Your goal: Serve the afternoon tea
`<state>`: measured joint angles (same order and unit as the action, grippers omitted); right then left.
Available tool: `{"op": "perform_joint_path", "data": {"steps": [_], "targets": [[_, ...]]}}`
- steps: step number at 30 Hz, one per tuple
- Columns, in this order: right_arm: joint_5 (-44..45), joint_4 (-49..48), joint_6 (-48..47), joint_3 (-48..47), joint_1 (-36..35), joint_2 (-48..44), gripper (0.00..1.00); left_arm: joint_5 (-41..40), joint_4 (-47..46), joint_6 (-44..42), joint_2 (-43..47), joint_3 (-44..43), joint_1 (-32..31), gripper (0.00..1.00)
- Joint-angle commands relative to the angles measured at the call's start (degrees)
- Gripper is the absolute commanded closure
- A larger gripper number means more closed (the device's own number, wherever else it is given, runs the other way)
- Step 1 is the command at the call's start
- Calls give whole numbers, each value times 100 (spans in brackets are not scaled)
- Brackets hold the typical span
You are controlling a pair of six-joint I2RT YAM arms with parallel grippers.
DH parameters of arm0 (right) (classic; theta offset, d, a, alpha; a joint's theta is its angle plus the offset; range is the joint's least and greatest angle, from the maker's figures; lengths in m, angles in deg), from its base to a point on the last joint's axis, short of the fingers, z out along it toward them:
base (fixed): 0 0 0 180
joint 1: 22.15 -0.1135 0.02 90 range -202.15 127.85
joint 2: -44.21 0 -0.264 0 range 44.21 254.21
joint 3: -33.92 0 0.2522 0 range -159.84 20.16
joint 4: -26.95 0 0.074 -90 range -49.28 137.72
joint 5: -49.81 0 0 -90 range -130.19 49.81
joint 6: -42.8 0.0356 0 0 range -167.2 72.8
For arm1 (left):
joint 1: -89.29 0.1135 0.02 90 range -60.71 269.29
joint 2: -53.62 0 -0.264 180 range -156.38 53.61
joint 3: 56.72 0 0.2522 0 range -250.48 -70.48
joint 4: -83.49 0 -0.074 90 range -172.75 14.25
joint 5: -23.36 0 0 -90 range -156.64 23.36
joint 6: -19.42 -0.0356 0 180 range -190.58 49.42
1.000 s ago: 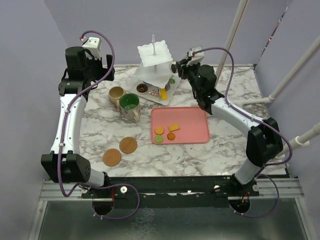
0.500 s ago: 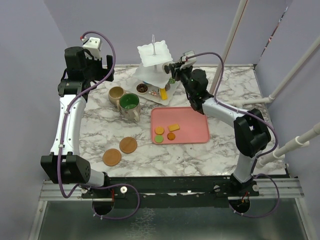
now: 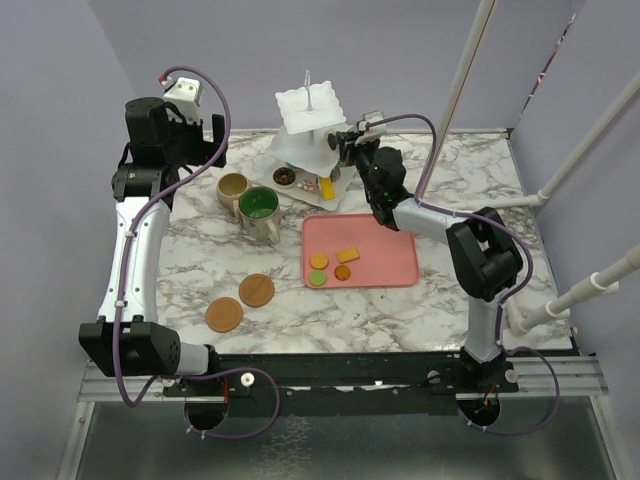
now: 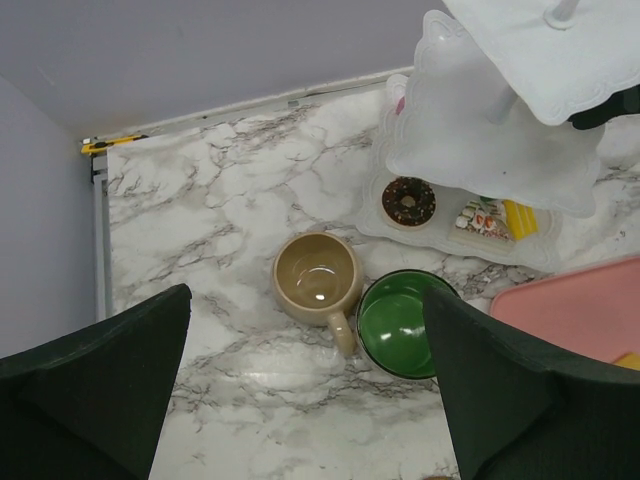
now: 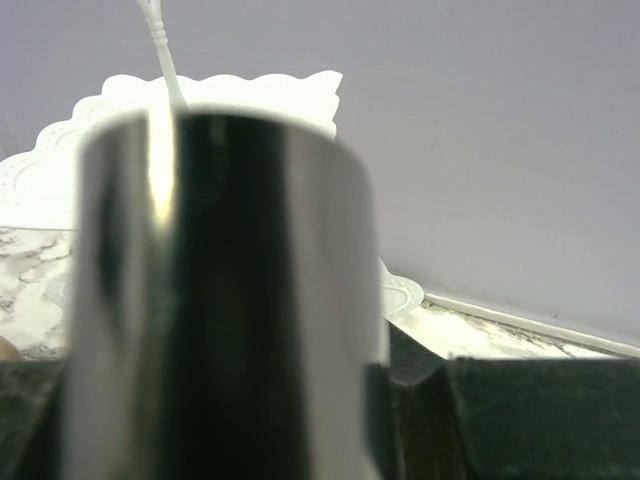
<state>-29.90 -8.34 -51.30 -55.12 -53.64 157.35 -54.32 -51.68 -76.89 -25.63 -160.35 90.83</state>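
The white three-tier stand (image 3: pixel 300 105) stands at the back centre, with a chocolate donut (image 3: pixel 284 176) and a few small pastries on its bottom tier. The beige mug (image 3: pixel 233 187) and the green-inside mug (image 3: pixel 258 206) stand side by side left of it. Two wooden coasters (image 3: pixel 257 290) (image 3: pixel 224 314) lie at the front left. A few pastries (image 3: pixel 348 255) lie on the pink tray (image 3: pixel 385 250). My right gripper (image 3: pixel 345 140) is partly open around shiny black tongs (image 5: pixel 220 300), right beside the stand's middle tier. My left gripper (image 3: pixel 200 140) is open and empty, high above the mugs (image 4: pixel 317 283).
The purple back wall runs close behind the stand. White poles rise at the back right. In the left wrist view the table's left edge (image 4: pixel 97 230) and the tray corner (image 4: pixel 570 310) show. The tongs block most of the right wrist view.
My right gripper has moved left with the tongs, up to the stand, and the right arm's elbow has swung inward. My left arm has shifted only slightly.
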Motion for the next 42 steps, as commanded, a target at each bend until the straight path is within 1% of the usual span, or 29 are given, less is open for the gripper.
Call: {"op": "perform_joint_path", "data": {"steps": [1,6,12,17,24,26,33,38,42], "targets": [[258,-406,-29,-215,-7,156,62,123,83,-114,308,193,48,1],[230,-367,-77,-198,-8,125,48,80,101,-180,332,252,48,1],[202,-351,-193,-74,-7,-7,42,189,106,-130,279,213,48,1],[228,-265,-315,241,-16,-409,42,415,138,-182,295,172,44,1],[136,3,-41,1542,-174,-1734,41,461,274,-118,163,20,50,1],[145,177,-1,1971,-352,-2117,41,447,302,-109,117,2,48,1],[549,1289,223,3237,-1240,-3320,41,169,312,-95,26,58,57,1],[638,2093,474,3801,-1833,-4038,41,42,321,-112,-3,87,100,1],[676,2475,813,4062,-1989,-4302,41,38,321,-86,35,167,123,1]]}}
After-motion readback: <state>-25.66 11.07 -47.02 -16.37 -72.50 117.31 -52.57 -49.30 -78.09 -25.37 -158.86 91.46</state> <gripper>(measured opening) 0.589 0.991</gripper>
